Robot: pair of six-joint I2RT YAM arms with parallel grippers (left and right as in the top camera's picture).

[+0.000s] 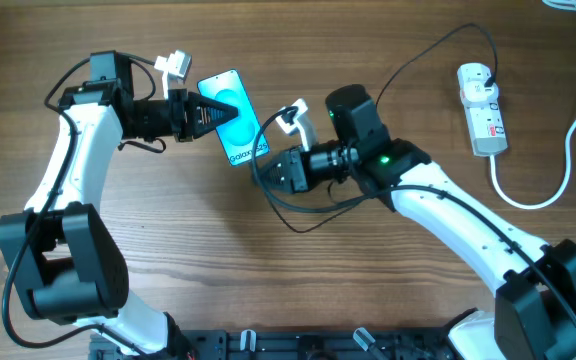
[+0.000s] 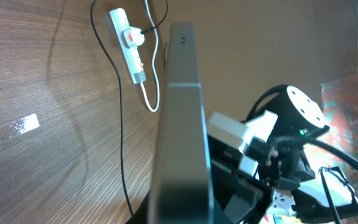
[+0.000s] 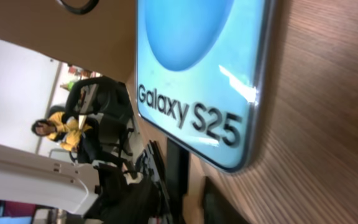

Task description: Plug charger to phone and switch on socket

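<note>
Phone (image 1: 232, 118), one only, is clamped in the left gripper (image 1: 213, 113) near the middle of the wooden table (image 1: 268, 290). The fingers are closed across the middle of its teal screen. The screen faces up, and its pale band lettered "Galaxy S25" is turned toward the other arm. The handset is held clear of the wood. The right gripper (image 1: 271, 172), the second of two, hovers just beside that lettered end. Its fingers can be seen from above but fall outside its own camera's view, which the phone's screen fills. They are partly open and closing, but it cannot be told whether they hold anything. One charger (image 2: 122, 124), a thin black cable, loops on the table around the right wrist and runs off toward the far right. Its free tip cannot be made out. Farthest away lies the single white socket (image 1: 482, 112), flat on the wood and well apart from the phone. One plug (image 1: 476, 75) is seated in it, and one thick white cord (image 1: 571, 140) trails from its near end and curves off to the far right.
</note>
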